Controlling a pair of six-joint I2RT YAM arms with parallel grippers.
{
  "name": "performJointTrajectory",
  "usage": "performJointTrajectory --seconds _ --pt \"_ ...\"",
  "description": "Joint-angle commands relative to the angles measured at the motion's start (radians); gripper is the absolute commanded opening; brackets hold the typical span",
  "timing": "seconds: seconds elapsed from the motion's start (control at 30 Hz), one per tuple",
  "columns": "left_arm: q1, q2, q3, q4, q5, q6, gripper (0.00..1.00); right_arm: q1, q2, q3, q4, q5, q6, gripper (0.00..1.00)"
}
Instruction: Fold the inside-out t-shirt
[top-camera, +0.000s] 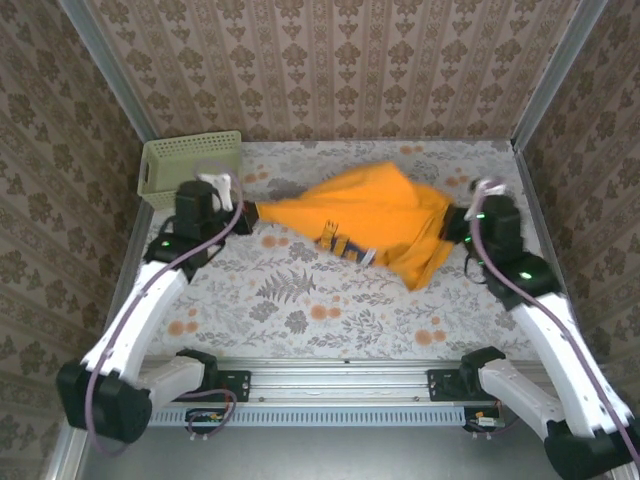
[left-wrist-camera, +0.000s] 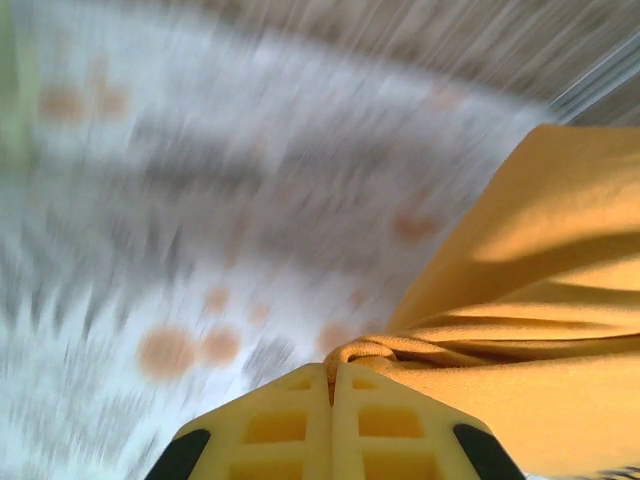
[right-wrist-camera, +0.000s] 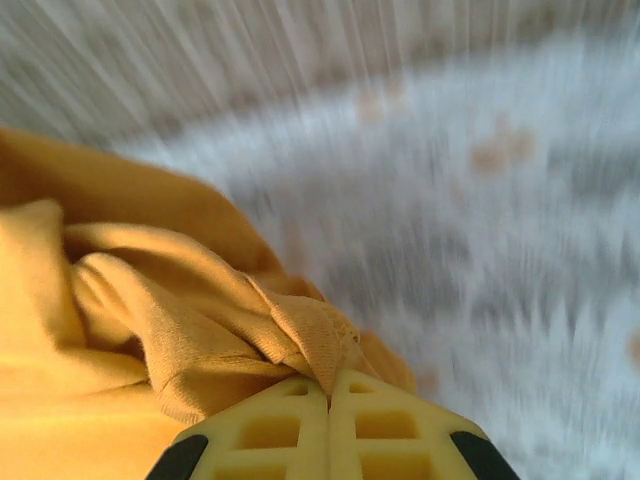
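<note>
t-shirt stretched across far half of table. left gripper pinches one bunched end, right gripper pinches other. we should pull evenly, lower it flat, no twist.

top external: high behind arms, looking down | wrist views: close-up, high over table | all share t-shirt
</note>
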Motion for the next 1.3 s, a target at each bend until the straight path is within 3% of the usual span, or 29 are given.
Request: performJointTrajectory --seconds 0.0,0.07,0.17,0.27,0.33,0.4,0.47,0.6,0.83,1.1,1.27 --pt "0.061 0.067 -0.134 -0.031 -0.010 -0.052 0.00 -0.012 0.071 -0.154 -0.001 -0.008 0.107 0.00" --pt "0.092 0.050 -0.198 -0.011 -0.008 -0.072 0.00 -0.042 0.099 -0.192 -0.005 0.009 0.155 0.00" --pt "0.103 -0.007 -0.227 0.008 0.003 -0.073 0.00 -0.062 0.112 -0.228 0.034 -0.070 0.165 0.01" --pt "0.070 -0.046 -0.221 0.032 0.056 -0.047 0.00 -0.053 0.096 -0.221 0.058 -0.140 0.140 0.22" --pt "0.040 -0.068 -0.215 0.030 0.053 -0.040 0.00 -0.020 0.076 -0.178 0.019 -0.099 0.112 0.40" --pt "0.009 -0.095 -0.219 0.038 0.056 -0.037 0.00 0.061 0.078 -0.097 -0.092 0.066 0.087 0.54" --pt "-0.023 -0.126 -0.225 0.046 0.055 -0.033 0.00 0.156 0.102 -0.022 -0.167 0.200 0.057 0.61" --pt "-0.078 -0.175 -0.240 0.027 -0.010 -0.045 0.00 0.327 0.205 0.054 -0.127 0.150 0.004 0.63" --pt "-0.088 -0.212 -0.313 0.095 0.006 -0.097 0.00 0.594 0.585 0.210 0.009 0.136 -0.048 0.68" --pt "-0.107 -0.289 -0.348 0.131 0.002 -0.120 0.00 0.652 0.864 0.378 0.087 0.082 -0.087 0.68" --pt "-0.110 -0.312 -0.357 0.121 -0.009 -0.118 0.00 0.641 0.931 0.410 0.094 0.088 -0.086 0.65"
